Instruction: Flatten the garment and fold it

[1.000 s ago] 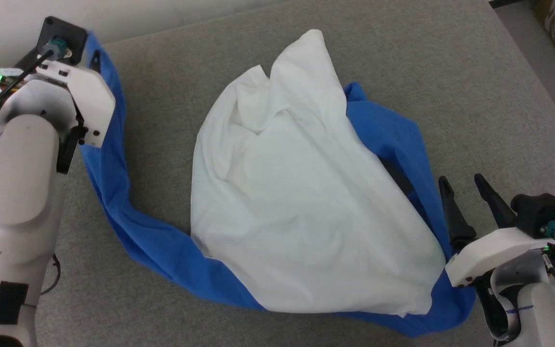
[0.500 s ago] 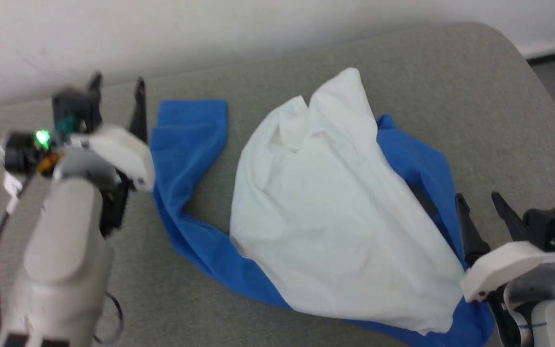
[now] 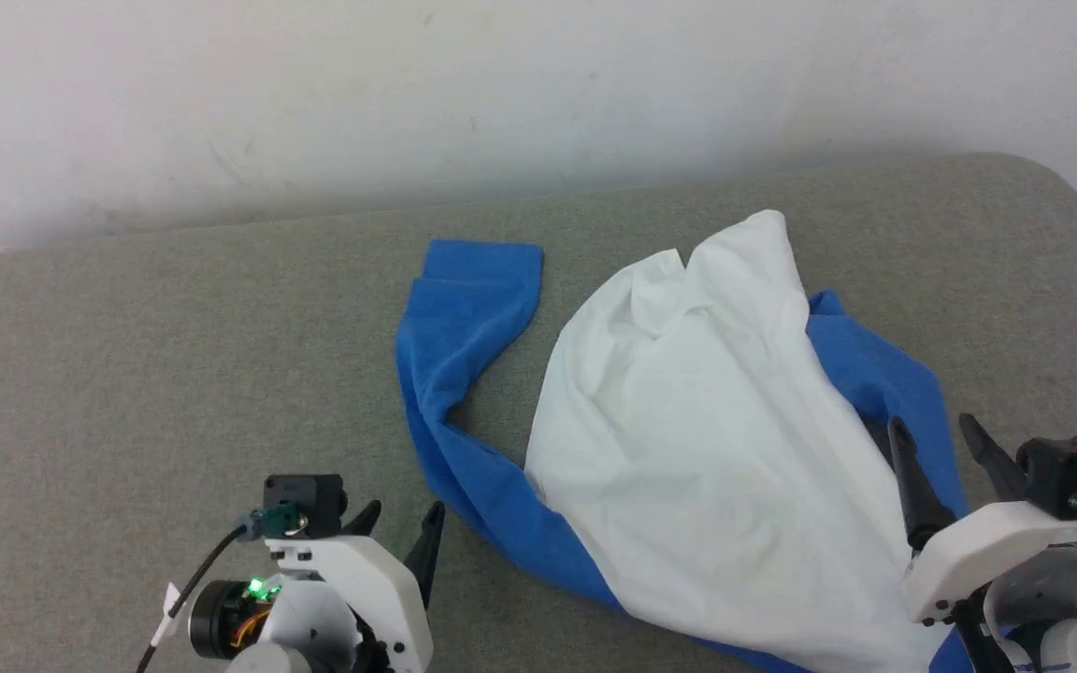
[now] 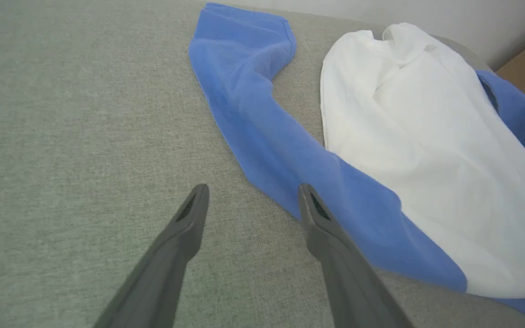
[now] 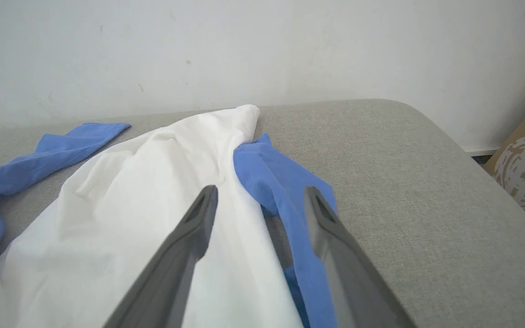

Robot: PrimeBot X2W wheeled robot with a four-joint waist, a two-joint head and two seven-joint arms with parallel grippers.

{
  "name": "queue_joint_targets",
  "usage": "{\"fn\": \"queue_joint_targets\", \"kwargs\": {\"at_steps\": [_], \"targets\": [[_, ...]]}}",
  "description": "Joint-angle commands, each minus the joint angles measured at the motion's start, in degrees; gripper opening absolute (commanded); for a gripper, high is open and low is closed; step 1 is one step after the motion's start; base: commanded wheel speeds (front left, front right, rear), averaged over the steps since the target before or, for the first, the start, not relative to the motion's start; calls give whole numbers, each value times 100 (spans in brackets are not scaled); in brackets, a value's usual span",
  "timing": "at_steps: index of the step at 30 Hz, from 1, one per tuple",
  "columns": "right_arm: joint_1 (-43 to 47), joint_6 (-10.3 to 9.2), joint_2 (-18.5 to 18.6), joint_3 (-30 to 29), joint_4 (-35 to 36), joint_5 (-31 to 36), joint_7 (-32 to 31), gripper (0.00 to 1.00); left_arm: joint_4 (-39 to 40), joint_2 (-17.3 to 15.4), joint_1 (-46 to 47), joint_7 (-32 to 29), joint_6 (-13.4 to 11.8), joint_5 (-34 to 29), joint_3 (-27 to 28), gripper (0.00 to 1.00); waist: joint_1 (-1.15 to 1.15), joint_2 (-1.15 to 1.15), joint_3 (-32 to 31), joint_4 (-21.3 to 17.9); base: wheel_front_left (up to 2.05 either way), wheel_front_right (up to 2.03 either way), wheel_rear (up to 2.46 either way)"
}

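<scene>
Across the grey padded surface (image 3: 174,374) the garment (image 3: 707,449) lay crumpled, white heaped over blue, with the left gripper (image 3: 405,512) spread empty beside its blue edge and the right gripper (image 3: 931,425), 2 fingers apart, empty over its right side.

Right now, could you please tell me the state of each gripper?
Left gripper: open, holding nothing.
Right gripper: open, holding nothing.

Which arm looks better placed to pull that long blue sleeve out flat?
Probably the left. The left pincer, open, sits close beside the blue sleeve, while the right pincer, also open, hangs over the opposite side of the garment.
</scene>
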State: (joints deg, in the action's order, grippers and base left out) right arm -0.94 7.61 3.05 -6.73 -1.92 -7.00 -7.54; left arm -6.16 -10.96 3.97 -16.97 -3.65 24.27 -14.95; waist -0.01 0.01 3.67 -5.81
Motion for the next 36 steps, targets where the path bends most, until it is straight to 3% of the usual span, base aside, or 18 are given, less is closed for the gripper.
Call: {"fn": "queue_joint_targets", "kwargs": {"at_steps": [1, 11, 20, 21, 22, 30, 36], "targets": [[35, -12, -17, 45, 41, 5, -9, 100, 128, 30, -63, -135, -21, 45, -54, 100, 1, -1, 8, 66, 0, 0, 0], [-108, -12, -17, 196, 48, -31, 50, 100, 10, 121, 260, -289, -244, -154, -212, 100, 1, -1, 496, -164, 0, 0, 0], [-252, -12, -17, 171, -50, -65, 173, 100, -700, 166, 598, -458, -207, -235, -413, 100, 1, -1, 826, -278, 0, 0, 0], [-265, -12, -17, 163, -62, -66, 184, 100, -781, 168, 597, -543, -166, -213, -459, 62, 1, -1, 839, -274, 0, 0, 0], [-276, -12, -17, 153, -74, -67, 195, 100, -837, 179, 596, -598, -114, -174, -492, 0, 1, -1, 848, -265, 0, 0, 0], [-274, -12, -17, 45, -210, -17, 214, 100, -854, 240, 516, -228, 50, 37, -429, 0, 1, -1, 624, -22, 0, 0, 0], [-222, -12, -17, 5, -237, 33, 171, 100, -534, 165, 305, 94, -41, 101, -240, 0, 1, -1, 372, 145, 0, 0, 0]]}}
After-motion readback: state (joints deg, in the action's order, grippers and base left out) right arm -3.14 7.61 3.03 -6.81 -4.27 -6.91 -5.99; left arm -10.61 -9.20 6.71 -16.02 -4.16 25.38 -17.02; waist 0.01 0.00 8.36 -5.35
